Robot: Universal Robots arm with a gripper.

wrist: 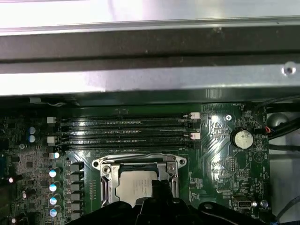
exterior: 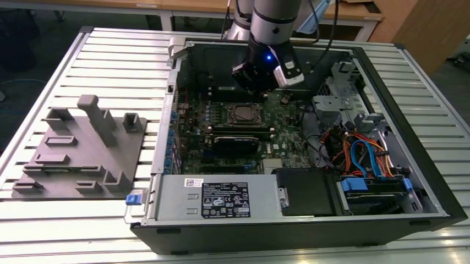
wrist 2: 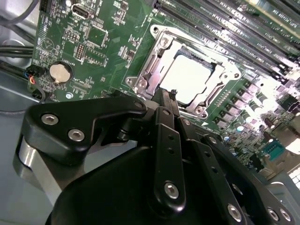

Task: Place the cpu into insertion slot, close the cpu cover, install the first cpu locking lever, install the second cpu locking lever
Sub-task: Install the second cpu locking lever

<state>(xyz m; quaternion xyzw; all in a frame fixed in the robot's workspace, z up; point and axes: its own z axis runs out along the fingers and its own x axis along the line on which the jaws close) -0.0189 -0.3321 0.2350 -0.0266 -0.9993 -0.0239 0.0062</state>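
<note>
The cpu (wrist 2: 187, 77) lies flat in the insertion slot (wrist 2: 161, 35) on the green motherboard, its silver top bright under the light. The cpu cover (wrist 2: 152, 63) lies down around it as a silvery frame. In the first wrist view the cpu (wrist: 136, 187), cover (wrist: 108, 180) and slot rim (wrist: 140, 163) sit just past the black fingers. My gripper (wrist 2: 165, 96) hovers over the socket's edge, fingers drawn together with nothing between them. In the exterior view the gripper (exterior: 255, 89) hangs inside the open computer case, just behind the socket (exterior: 242, 114).
Long black memory slots (wrist: 124, 131) run beside the socket, with a coin battery (wrist: 241, 138) nearby. The case wall (wrist: 150, 79) rises close behind. A power supply (exterior: 217, 198), drive bay and coloured cables (exterior: 364, 157) occupy the case. A grey fixture plate (exterior: 77, 148) lies at the exterior view's left.
</note>
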